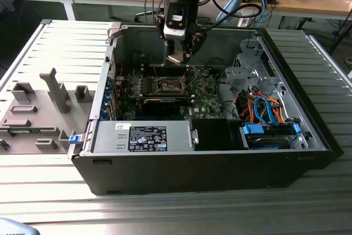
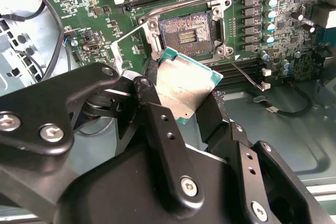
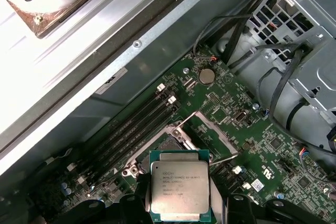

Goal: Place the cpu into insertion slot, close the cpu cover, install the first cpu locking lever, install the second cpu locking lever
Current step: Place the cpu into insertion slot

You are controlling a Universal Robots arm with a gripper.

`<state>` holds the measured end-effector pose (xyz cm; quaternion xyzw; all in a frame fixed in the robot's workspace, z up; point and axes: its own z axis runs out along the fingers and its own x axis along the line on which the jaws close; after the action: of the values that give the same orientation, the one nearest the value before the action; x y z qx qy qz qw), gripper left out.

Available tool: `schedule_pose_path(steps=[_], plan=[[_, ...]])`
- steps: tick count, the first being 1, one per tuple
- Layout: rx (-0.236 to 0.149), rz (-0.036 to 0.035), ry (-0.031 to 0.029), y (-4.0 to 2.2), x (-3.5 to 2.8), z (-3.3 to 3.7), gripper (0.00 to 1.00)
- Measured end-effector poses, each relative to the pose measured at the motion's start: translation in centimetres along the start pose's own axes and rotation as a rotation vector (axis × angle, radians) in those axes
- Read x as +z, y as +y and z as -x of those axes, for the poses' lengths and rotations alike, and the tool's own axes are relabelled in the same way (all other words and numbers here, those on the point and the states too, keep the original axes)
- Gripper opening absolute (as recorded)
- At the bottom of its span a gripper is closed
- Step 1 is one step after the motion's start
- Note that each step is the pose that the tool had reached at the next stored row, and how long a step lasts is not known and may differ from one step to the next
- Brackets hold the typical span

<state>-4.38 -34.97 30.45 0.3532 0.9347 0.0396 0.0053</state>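
My gripper [image 1: 179, 58] hangs inside the open computer case, above the motherboard, shut on the cpu [image 2: 186, 90]. The chip's pale metal top with its green edge sits between the two black fingers [image 2: 157, 124] in both wrist views, cpu [image 3: 180, 190] level and clear of the board. Just beyond it lies the insertion slot [image 2: 185, 34], a dark square socket with a silver rim, bare and uncovered, also visible as the insertion slot [image 1: 168, 85]. The cpu cover [image 3: 218, 132] stands swung up beside the socket. A thin wire locking lever [image 2: 247, 74] sticks out, unlatched.
Black memory slots [image 3: 136, 124] run beside the socket. A black card [image 1: 162, 103] and the power supply [image 1: 143, 136] lie toward the case front. The drive cage [image 1: 247, 70] and orange and blue cables [image 1: 264, 108] fill the exterior view's right. A grey fixture [image 1: 44, 103] sits outside the case.
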Motion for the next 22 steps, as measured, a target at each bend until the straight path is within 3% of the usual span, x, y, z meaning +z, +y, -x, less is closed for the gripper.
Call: schedule_pose_path(steps=[16, 22], plan=[[0.033, 0.0005, -0.0027, -0.01, 0.07, 0.00, 0.54], [0.071, 0.0011, -0.0057, -0.02, 0.20, 0.00, 0.54]])
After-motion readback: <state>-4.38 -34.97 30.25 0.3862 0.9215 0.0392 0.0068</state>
